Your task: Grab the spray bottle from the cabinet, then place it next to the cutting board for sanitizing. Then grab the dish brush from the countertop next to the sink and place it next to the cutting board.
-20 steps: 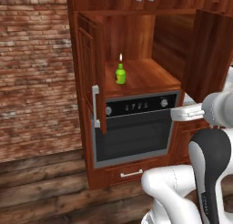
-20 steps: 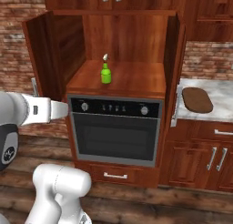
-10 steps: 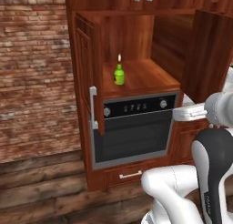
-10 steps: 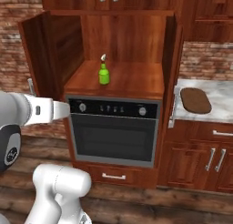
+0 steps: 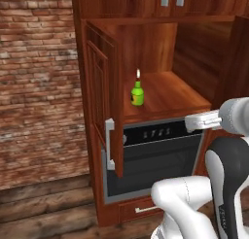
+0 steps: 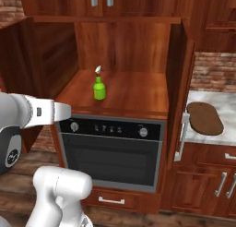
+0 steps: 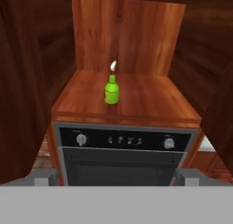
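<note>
Claw (image 7: pixel 116 177) fingers standing fully apart and empty at the hand view's bottom edge, facing the spray bottle (image 7: pixel 111 89) standing upright at frame centre on the cabinet (image 6: pixel 177 69) shelf; a careless advance is risking toppling this small, top-heavy bottle.

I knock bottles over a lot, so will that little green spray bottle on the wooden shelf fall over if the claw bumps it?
Probably, if bumped high: the small lime-green spray bottle stands upright, with a narrow neck above its round body. Once tipped, that body might roll on the flat wooden shelf. It looks small, so likely light.
</note>
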Available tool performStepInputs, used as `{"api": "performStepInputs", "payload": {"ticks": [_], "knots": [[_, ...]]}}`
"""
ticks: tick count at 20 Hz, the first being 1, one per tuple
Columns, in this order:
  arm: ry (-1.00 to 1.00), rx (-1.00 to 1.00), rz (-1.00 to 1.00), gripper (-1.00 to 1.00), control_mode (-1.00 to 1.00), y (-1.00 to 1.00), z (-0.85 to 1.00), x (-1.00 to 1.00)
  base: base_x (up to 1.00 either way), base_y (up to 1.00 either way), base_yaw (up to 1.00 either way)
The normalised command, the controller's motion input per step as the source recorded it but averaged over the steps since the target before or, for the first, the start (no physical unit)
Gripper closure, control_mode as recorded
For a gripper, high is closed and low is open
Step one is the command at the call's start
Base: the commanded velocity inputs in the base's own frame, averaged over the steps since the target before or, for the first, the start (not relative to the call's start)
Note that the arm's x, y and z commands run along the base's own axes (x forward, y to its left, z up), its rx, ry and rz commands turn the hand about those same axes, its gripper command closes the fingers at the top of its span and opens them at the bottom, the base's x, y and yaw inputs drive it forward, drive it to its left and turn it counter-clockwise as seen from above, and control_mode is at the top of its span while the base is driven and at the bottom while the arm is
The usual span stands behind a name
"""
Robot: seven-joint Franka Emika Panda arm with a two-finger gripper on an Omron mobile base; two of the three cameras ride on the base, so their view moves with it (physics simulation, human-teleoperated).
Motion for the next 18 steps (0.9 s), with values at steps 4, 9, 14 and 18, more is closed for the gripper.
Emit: {"api": "performStepInputs", "payload": {"ticks": [4, 9, 14, 18], "knots": [[0.00, 0.00, 0.00, -1.00, 1.00, 0.00, 0.00, 0.00, 0.17, -0.25, 0.03], [0.00, 0.00, 0.00, -1.00, 1.00, 0.00, 0.00, 0.00, 0.56, -0.14, 0.04], [0.00, 0.00, 0.00, -1.00, 1.00, 0.00, 0.00, 0.00, 0.57, -0.10, 0.04], [0.00, 0.00, 0.00, -1.00, 1.00, 0.00, 0.00, 0.00, 0.33, -0.19, 0.02]]}}
